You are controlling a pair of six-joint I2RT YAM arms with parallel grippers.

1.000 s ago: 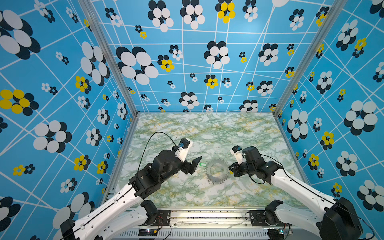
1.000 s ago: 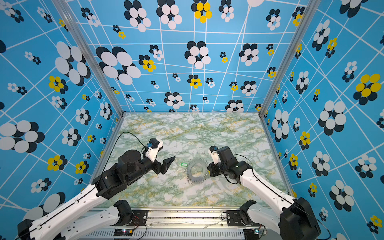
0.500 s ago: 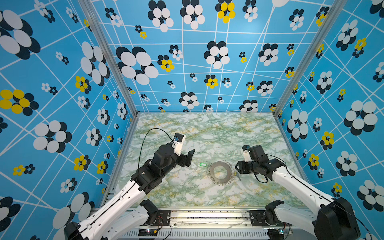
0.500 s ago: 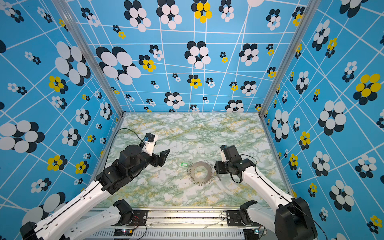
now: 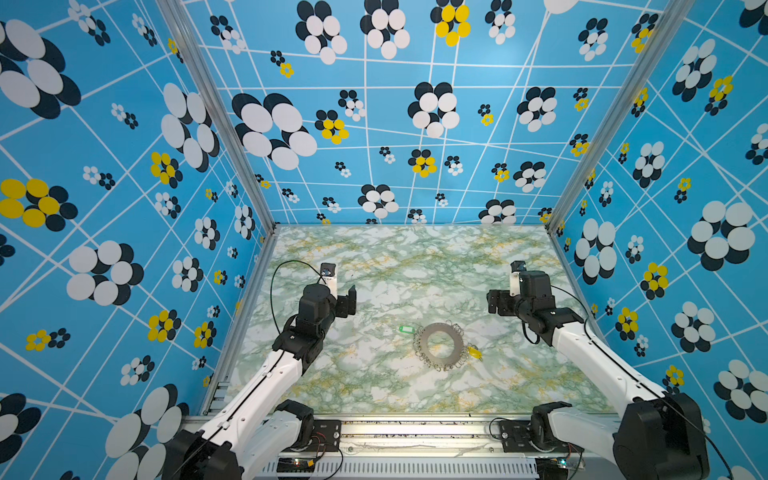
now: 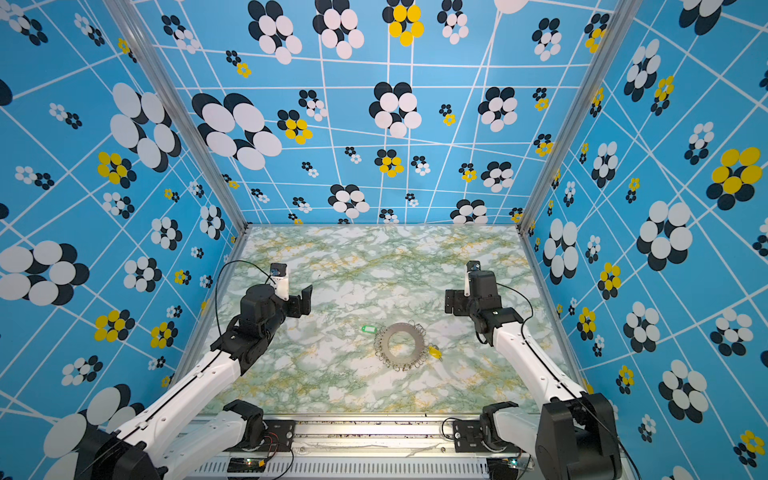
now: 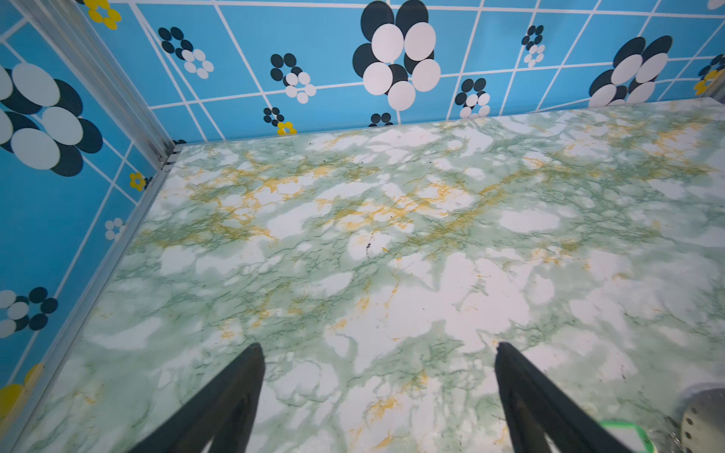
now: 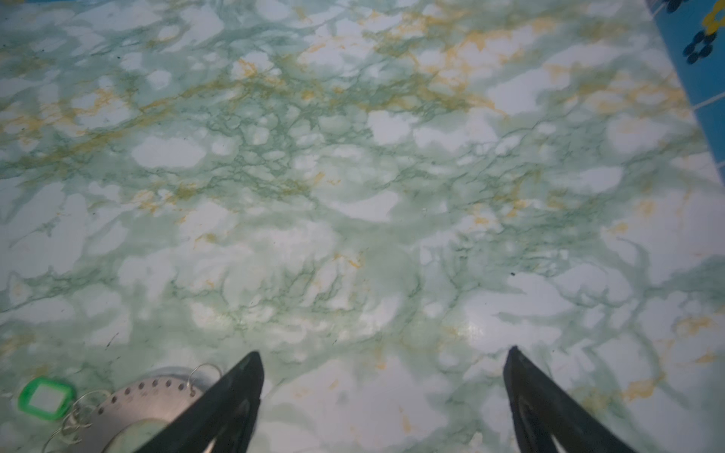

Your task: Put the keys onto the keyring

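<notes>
Both grippers, left (image 7: 376, 353) and right (image 8: 382, 355), agape, empty, clear of keyring (image 5: 439, 345). Yellow tag at rim, green tag loose beside it; looks unfinished, next: verify attachment.

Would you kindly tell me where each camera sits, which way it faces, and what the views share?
Top views: high above the front rail, looking down at the table, both arms, keyring, green key, yellow key.
Left wrist: on the left arm, facing the far-left corner; open left tool shows.
Right wrist: on the right arm, facing down at the marble; open right tool shows.
Shared: both wrist views catch the green key and keyring at one edge.
</notes>
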